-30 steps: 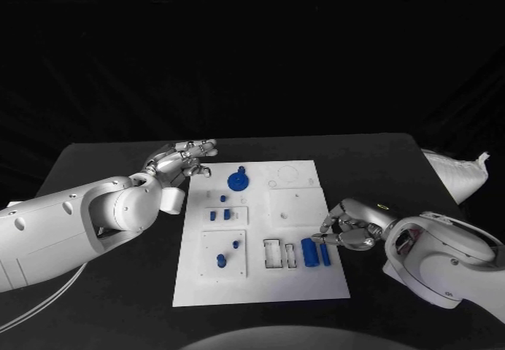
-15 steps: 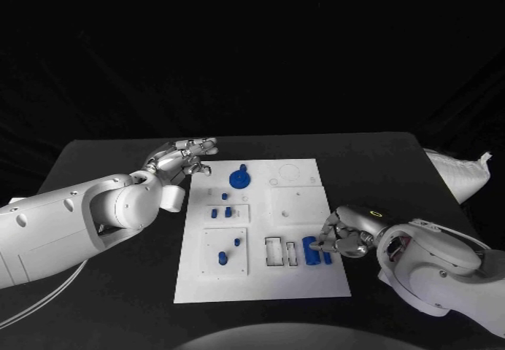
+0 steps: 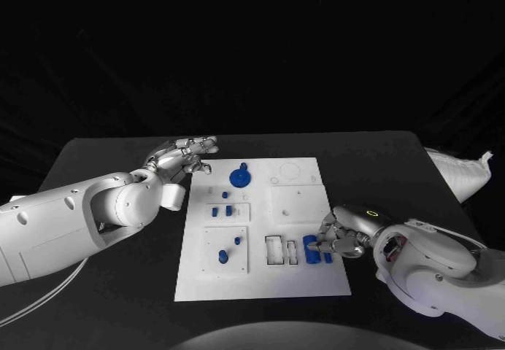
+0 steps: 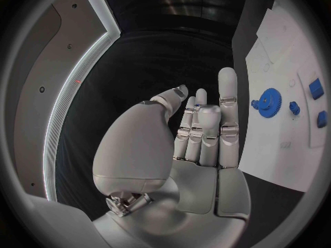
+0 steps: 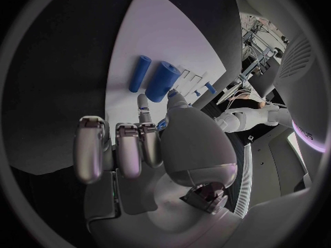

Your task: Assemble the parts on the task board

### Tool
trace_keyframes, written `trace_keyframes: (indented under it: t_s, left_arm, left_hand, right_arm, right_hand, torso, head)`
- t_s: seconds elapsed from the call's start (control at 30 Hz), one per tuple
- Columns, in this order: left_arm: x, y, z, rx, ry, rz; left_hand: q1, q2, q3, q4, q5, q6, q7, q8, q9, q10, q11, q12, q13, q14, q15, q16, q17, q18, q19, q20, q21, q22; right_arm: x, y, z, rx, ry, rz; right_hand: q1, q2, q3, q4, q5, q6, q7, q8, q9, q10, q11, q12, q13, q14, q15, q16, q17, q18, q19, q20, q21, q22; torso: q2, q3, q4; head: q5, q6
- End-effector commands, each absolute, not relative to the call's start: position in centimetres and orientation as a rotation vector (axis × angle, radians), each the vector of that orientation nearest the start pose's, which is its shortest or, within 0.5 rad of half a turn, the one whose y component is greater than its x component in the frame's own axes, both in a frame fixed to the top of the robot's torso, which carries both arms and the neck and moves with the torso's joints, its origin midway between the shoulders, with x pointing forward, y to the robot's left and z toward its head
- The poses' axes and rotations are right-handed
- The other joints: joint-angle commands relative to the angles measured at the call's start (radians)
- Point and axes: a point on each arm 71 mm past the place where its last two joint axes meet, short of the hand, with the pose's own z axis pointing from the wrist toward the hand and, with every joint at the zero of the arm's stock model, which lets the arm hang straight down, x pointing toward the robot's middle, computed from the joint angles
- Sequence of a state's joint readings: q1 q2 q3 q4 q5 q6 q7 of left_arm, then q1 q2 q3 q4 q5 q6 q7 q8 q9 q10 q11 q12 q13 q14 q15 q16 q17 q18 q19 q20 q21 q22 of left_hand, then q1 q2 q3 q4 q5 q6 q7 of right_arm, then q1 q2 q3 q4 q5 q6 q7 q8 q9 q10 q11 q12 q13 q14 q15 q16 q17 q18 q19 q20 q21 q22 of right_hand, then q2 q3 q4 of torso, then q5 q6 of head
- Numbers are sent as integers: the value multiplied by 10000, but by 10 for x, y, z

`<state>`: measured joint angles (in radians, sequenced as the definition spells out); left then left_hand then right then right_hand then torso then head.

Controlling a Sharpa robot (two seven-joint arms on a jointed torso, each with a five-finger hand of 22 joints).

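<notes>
While empty left robot hand [image 3: 185, 156] beyond task board [image 3: 263, 292] edge, right robot hand [image 3: 338, 235] touching blue cylinder [image 3: 312, 250], grip unclear.

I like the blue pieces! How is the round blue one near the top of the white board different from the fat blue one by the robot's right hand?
The blue gear is round with a toothed edge and lies flat; the thick blue cylinder is a smooth tube lying on its side. The gear sits at the task board's far end, untouched; the cylinder sits near the close right edge, with the right hand at it. Both are blue and on the board.
</notes>
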<state>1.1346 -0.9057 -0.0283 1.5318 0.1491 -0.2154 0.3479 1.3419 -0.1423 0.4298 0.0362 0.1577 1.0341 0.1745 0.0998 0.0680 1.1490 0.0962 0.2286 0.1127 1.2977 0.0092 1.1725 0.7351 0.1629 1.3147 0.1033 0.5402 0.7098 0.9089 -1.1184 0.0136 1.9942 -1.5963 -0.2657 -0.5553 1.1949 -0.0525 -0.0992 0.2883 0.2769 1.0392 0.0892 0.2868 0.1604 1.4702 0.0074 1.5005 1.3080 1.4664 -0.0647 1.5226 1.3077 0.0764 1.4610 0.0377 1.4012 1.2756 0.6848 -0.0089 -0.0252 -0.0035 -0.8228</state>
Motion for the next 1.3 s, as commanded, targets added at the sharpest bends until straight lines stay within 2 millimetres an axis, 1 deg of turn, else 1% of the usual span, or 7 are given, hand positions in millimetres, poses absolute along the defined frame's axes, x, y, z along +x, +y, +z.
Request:
trace_keyframes:
  t_s: [0.03,0.37,0.57,0.67,0.77,0.9,1.3]
  left_arm:
    - [475,235,-209,-13571,14550,-16001]
    - [475,235,-209,-13575,14559,-16001]
    - [475,236,-209,-13580,14557,-15984]
    - [475,236,-209,-13575,14559,-15981]
    - [475,236,-209,-13573,14562,-15981]
    - [475,236,-209,-13573,14567,-15982]
    - [475,235,-209,-13564,14602,-16020]
  left_hand:
    - [0,75,-54,-15,-58,-38,1,12,-3,-82,-13,39,15,-68,-7,-36,-10,180,-43,5,-44,-15]
    - [0,75,-54,-15,-58,-38,1,12,-3,-82,-13,39,15,-68,-7,-36,-10,180,-43,5,-44,-15]
    - [0,75,-54,-15,-58,-38,1,12,-3,-82,-13,39,15,-68,-7,-36,-10,180,-43,5,-44,-15]
    - [0,75,-54,-15,-58,-38,1,12,-3,-82,-13,39,15,-68,-7,-36,-10,180,-43,5,-44,-15]
    - [0,75,-54,-15,-58,-38,1,12,-3,-82,-13,39,15,-68,-7,-36,-10,180,-43,5,-44,-15]
    - [0,75,-54,-15,-58,-38,1,12,-3,-82,-13,39,15,-68,-7,-36,-10,180,-43,5,-44,-15]
    - [5,86,-69,-28,-58,-43,6,18,-2,-108,-8,68,19,-89,-3,-42,-39,179,-50,7,-56,-23]
  right_arm:
    - [345,-212,-247,-635,19981,3886]
    - [345,-199,-261,-1028,20449,3916]
    - [347,-197,-265,-991,20404,3894]
    - [348,-196,-265,-824,20258,3959]
    - [348,-195,-262,-393,19926,4224]
    - [347,-193,-256,351,19395,4842]
    - [342,-186,-237,2020,19179,6228]
  right_hand:
    - [15,-8,-68,-3,37,-57,-39,60,14,566,-21,6,1804,872,-12,70,1687,-173,231,-25,72,23]
    - [148,69,-103,-28,74,-65,-50,134,77,564,-31,4,1816,878,-20,87,1725,-179,235,-31,97,64]
    - [446,257,-99,-80,316,-81,-62,249,182,561,-43,-3,1833,877,-30,94,1739,-183,231,-38,117,94]
    - [681,430,-33,-142,544,-10,-91,348,260,562,-66,-8,1842,878,-46,98,1748,-185,233,-48,132,119]
    - [831,588,19,-167,672,132,-151,470,359,569,-114,-7,1856,881,-80,108,1770,-186,234,-70,143,136]
    - [865,677,12,-135,767,247,-211,569,454,562,-165,-33,1842,882,-119,111,1779,-185,232,-102,145,137]
    - [809,883,-43,-26,1090,365,-313,706,655,559,-259,-78,1825,897,-203,144,1857,-193,249,-183,174,183]
  torso:
    - [0,-4,9]
    - [-1,-5,20]
    - [-10,-16,5]
    - [-18,-18,11]
    - [-20,-16,4]
    - [-22,-7,-13]
    - [-24,-30,19]
  head:
    - [1,-16]
    - [35,-53]
    - [67,-71]
    - [71,-81]
    - [86,-83]
    - [111,-75]
    - [91,-22]
